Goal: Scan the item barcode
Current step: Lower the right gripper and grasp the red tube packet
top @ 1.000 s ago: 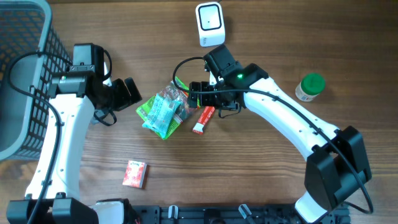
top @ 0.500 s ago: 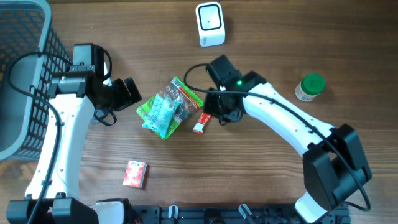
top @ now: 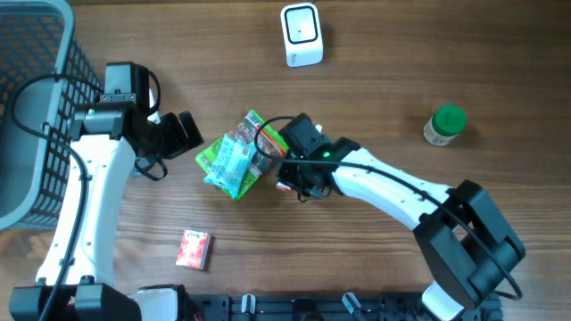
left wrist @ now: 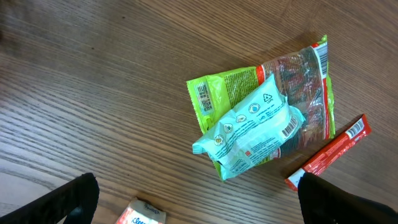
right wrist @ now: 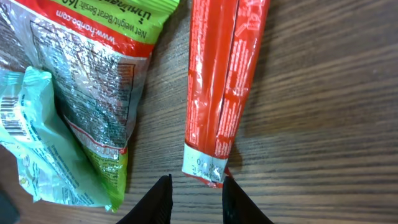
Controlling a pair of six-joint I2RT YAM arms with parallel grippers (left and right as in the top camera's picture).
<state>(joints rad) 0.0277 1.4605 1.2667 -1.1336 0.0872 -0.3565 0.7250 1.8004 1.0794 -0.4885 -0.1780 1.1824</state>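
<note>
Overhead: Wood-grain table [top: 401,80]. Grey wire-mesh basket [top: 36,89] at the far left edge. One white, rounded-box scanner [top: 302,34] at the top centre. Five items:
- one crinkled green foil bag [top: 211,159];
- one teal plastic packet [top: 234,168] lying on the bag;
- one slim red stick packet [top: 283,187] just right of the bag, mostly hidden under the right tool [top: 290,181];
- one small flat red carton [top: 193,249] near the front edge;
- one white bottle with a green cap [top: 444,125], well apart to the right.

The left tool [top: 186,131] hovers just left of the bag.

Left wrist: Dark fingertips [left wrist: 74,196] sit at both bottom corners. The jaws are spread wide, holding nothing and touching nothing. Barcodes show on the bag, the teal packet and the stick packet.

Right wrist: The stick packet is glossy, with a lengthwise seam and a white crimped end. The black fingertips [right wrist: 163,199] are drawn close together, flanking that end. I cannot tell whether they touch or clamp it.
</note>
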